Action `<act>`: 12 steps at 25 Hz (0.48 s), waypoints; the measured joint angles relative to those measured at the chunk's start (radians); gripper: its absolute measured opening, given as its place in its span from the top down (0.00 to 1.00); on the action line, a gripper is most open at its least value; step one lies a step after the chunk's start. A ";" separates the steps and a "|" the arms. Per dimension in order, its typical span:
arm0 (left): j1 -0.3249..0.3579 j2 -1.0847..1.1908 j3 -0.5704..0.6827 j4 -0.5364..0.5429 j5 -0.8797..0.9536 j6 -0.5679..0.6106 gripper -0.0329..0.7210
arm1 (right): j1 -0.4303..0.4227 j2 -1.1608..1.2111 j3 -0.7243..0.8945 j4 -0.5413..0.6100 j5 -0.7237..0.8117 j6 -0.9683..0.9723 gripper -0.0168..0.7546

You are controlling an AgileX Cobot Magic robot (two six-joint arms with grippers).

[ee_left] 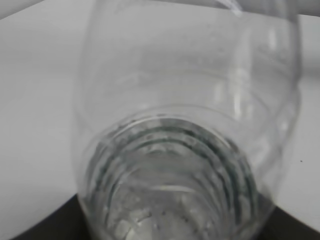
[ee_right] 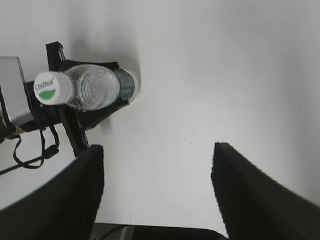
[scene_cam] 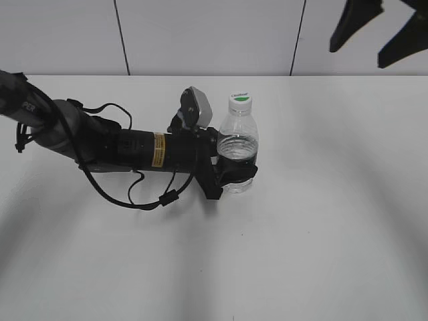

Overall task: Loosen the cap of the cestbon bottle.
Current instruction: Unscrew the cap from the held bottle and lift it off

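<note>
The cestbon bottle (scene_cam: 238,137) stands upright on the white table, clear with ribbed shoulders. Its white cap (scene_cam: 240,101) with a green mark sits on top. My left gripper (scene_cam: 234,175) is shut around the bottle's lower body. The left wrist view is filled by the bottle's clear wall (ee_left: 190,125). My right gripper (scene_cam: 374,30) is open and empty, high above the table at the upper right. In the right wrist view its fingers (ee_right: 157,155) frame bare table, with the bottle (ee_right: 97,89) and cap (ee_right: 49,88) at the upper left.
The left arm (scene_cam: 100,144) with its cables lies across the left half of the white table (scene_cam: 321,234). A wall of white panels (scene_cam: 207,33) rises behind the table's far edge.
</note>
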 joint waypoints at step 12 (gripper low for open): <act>0.000 0.000 0.000 -0.003 0.004 0.001 0.46 | 0.141 0.293 -0.307 -0.010 0.001 0.064 0.31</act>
